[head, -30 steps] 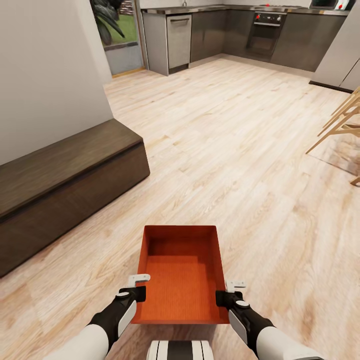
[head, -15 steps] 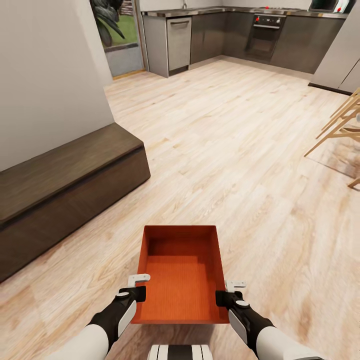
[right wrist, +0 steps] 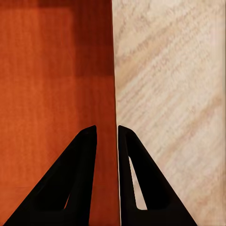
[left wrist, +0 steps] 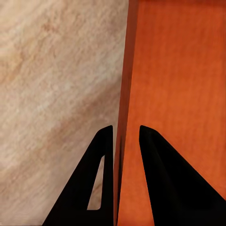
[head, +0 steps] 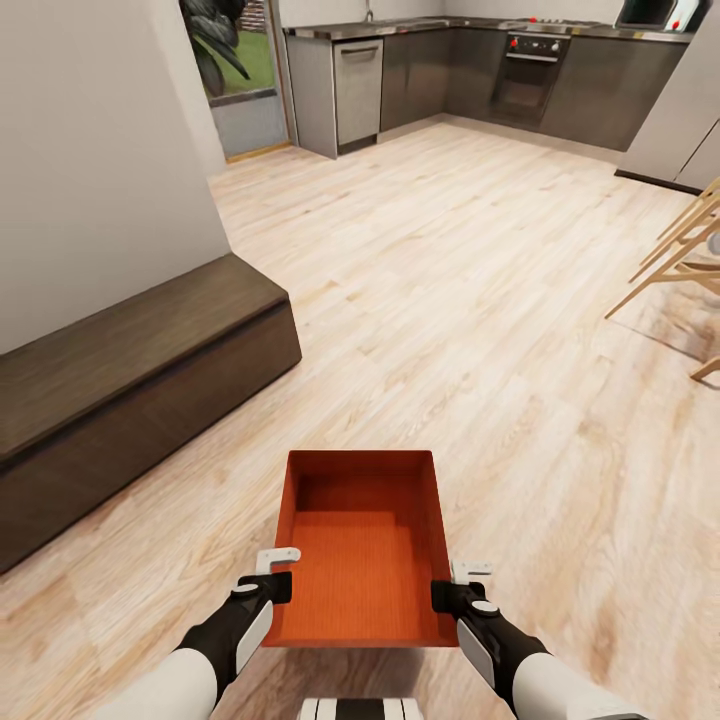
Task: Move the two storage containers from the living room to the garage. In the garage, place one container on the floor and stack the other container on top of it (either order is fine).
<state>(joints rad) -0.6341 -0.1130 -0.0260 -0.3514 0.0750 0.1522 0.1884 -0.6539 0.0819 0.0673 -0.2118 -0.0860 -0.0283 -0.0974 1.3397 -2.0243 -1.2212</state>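
Observation:
One orange-red storage container (head: 360, 560) hangs level in front of me above the light wood-plank floor (head: 480, 300), lidless and empty, its inside finely ribbed. My left gripper (head: 276, 578) is shut on its left wall near the close corner. My right gripper (head: 452, 588) is shut on its right wall. In the left wrist view the container wall (left wrist: 123, 70) runs between the black fingers of the left gripper (left wrist: 125, 128). The right wrist view has the container (right wrist: 52, 94) with its wall pinched in the right gripper (right wrist: 107, 127). The garage is out of view.
A long dark wood bench (head: 130, 370) runs along a beige wall (head: 90, 150) at my left. Ahead lies a dark-cabinet kitchen (head: 450, 70) with an oven (head: 530, 70) and a glass door (head: 225, 60). Wooden chair legs (head: 680, 260) stick in at the right.
The whole view has crept forward: bench and kitchen sit slightly lower and nearer in the picture. The container and both grippers hold the same place in front of me.

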